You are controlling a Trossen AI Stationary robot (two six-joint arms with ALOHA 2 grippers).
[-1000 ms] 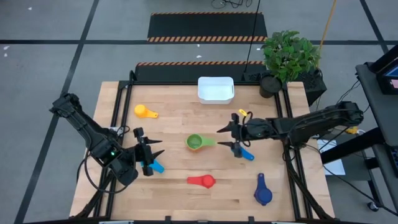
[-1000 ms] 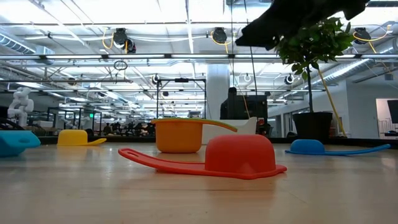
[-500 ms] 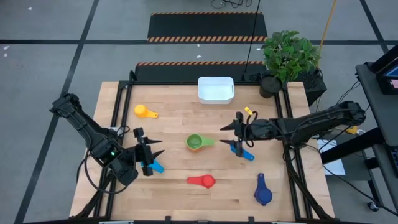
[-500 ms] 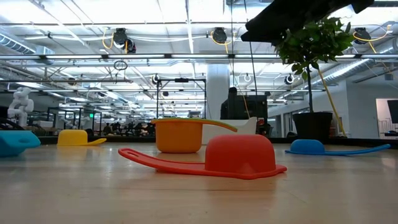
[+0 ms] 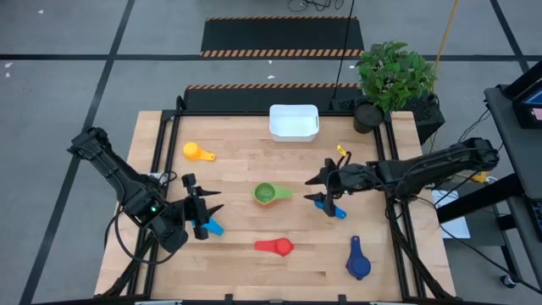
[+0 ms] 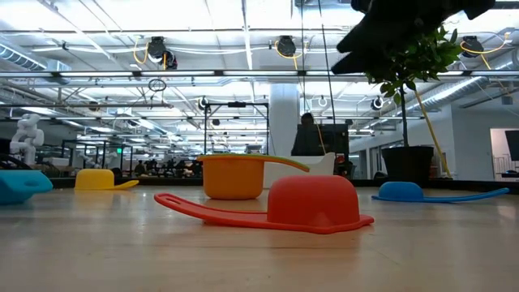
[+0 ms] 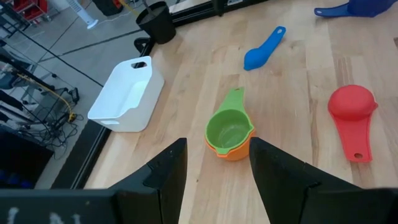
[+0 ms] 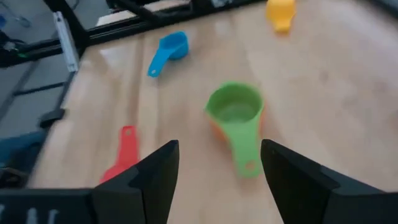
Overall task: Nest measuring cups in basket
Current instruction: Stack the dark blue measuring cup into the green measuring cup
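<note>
Resting near the table's middle, the green cup (image 5: 265, 193) sits nested in an orange cup (image 7: 231, 152), mouth up, its handle and long axis running toward the right gripper (image 5: 322, 189). Open wood surrounds the pair on every side. The basket (image 5: 294, 122) stands at the far edge, well apart from the cups, with bare board between.

The yellow cup (image 5: 194, 151) lies toward the far left. The red cup (image 5: 280, 246) lies mouth down near the front edge, handle pointing left. The dark blue cup (image 5: 358, 266) sits at the front right, handle pointing away from the front edge. A light blue cup (image 5: 212, 226) lies just beside the left gripper (image 5: 206, 218).

The right gripper hangs above the table just right of the green cup's handle, fingers spread and holding nothing; a blue cup (image 5: 335, 211) lies just beside it. The left gripper waits at the front left, fingers likewise spread and empty.

A potted plant (image 5: 392, 78) stands at the far right corner.
</note>
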